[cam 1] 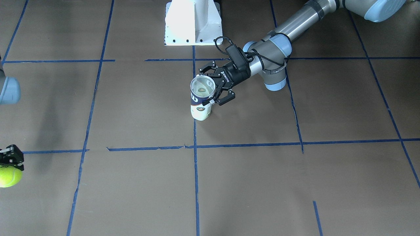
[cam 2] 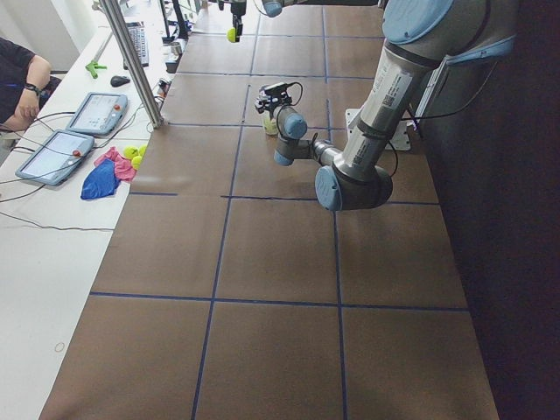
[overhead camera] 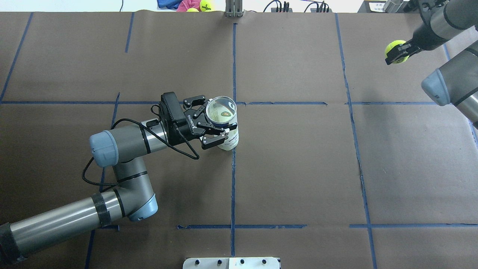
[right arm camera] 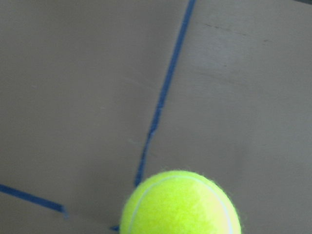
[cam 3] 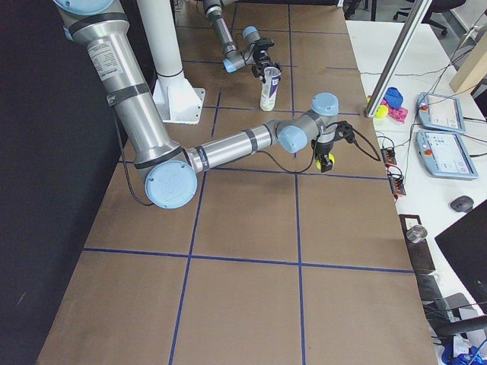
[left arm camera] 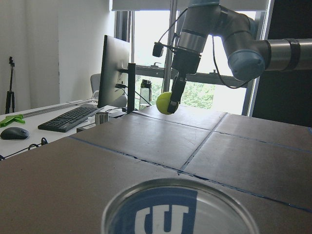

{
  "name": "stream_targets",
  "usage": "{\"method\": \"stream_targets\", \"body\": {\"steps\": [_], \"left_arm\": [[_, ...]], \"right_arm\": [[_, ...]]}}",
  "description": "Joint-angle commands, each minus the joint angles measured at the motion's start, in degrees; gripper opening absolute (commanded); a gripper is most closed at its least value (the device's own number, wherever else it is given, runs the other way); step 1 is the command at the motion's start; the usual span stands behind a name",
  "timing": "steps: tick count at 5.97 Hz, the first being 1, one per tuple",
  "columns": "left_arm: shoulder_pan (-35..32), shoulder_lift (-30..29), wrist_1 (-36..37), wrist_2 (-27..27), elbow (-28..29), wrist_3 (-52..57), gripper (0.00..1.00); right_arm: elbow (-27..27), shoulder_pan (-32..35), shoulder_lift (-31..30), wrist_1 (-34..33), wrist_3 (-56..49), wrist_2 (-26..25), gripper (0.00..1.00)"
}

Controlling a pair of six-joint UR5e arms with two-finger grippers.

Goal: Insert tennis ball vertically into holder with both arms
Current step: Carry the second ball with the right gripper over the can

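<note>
The holder [cam 1: 200, 106], a white and navy can with a silvery rim, stands upright at the table's middle, mouth up; it also shows in the overhead view [overhead camera: 228, 140]. Something greenish shows inside it, and I cannot tell what. My left gripper [overhead camera: 216, 120] is shut around the holder's upper part from the side [cam 1: 210, 86]. My right gripper [overhead camera: 396, 53] is shut on a yellow-green tennis ball [overhead camera: 395, 48] and holds it above the table's far right corner, well apart from the holder. The ball also shows in the front-facing view [cam 1: 9, 177], the left wrist view [left arm camera: 165, 103] and the right wrist view [right arm camera: 180, 207].
A white pedestal base [cam 1: 193, 23] stands at the robot's side of the table. Blue tape lines [overhead camera: 233, 67] divide the brown surface. Cloths and spare balls [overhead camera: 188, 4] lie beyond the far edge. Tablets [cam 3: 441, 114] and a metal post [cam 2: 131, 61] are on the operators' side.
</note>
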Motion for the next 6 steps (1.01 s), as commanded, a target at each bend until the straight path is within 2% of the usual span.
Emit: {"method": "stream_targets", "body": {"steps": [1,2,3,5,6], "left_arm": [[0.0,-0.1,0.0,0.0,0.0,0.0,0.82],[0.0,-0.2,0.1,-0.1,0.0,0.1,0.82],[0.0,-0.3,0.3,-0.1,0.0,0.1,0.82],[-0.1,-0.4,1.8,-0.1,0.0,0.2,0.82],[0.0,-0.6,1.9,-0.1,0.0,0.2,0.82]], "right_arm": [[17.4,-6.9,6.9,-23.2,12.2,-2.5,0.0],[22.1,-11.8,11.7,-30.1,20.2,-5.5,0.0],[22.9,-15.9,16.0,-31.1,28.7,-7.0,0.0],[19.9,-24.7,23.6,-33.5,38.2,-15.1,0.0],[15.3,-25.7,28.8,-33.6,41.1,-15.3,0.0]]}}
